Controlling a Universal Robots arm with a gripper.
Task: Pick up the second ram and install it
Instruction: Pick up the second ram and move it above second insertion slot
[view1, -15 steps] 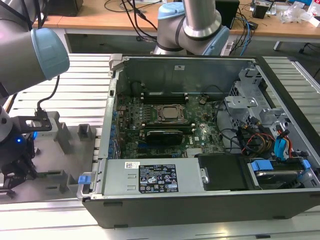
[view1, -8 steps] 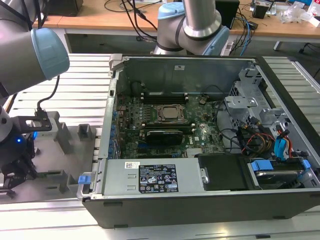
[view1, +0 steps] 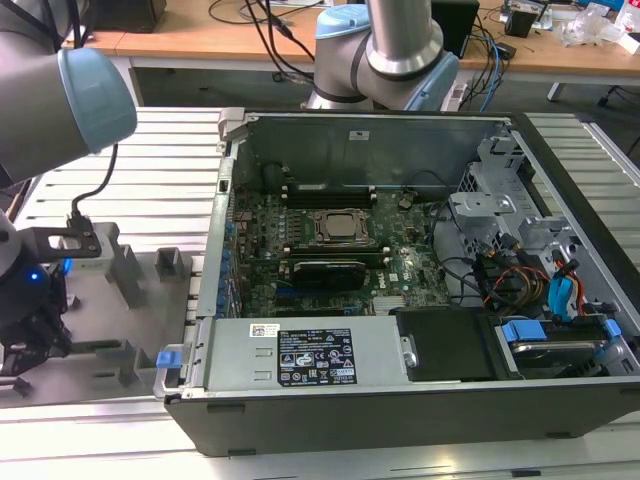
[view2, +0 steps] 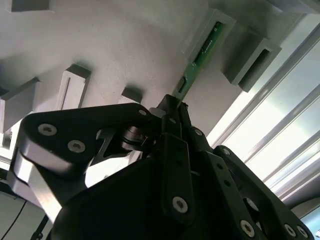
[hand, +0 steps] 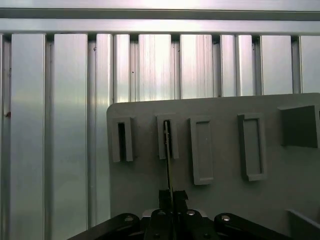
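The second ram (view2: 199, 56) is a thin green stick standing on edge in a slot block of the grey plastic tray (view2: 125, 40). In the first wrist view the ram (hand: 168, 150) shows edge-on, running from the block to my fingertips. My gripper (view2: 172, 106) is shut on the ram's near end, one finger on each face, and the far end still sits in the block. In the exterior view my gripper (view1: 32, 335) hangs low over the tray (view1: 150, 300) at the exterior view's left, away from the open computer case.
The open computer case (view1: 420, 400) lies to the exterior view's right of the tray, with the green motherboard (view1: 400, 265) and CPU socket (view1: 340, 227) inside. Several raised slot blocks (hand: 202, 150) stand on the tray. The ribbed aluminium table (hand: 60, 125) surrounds it.
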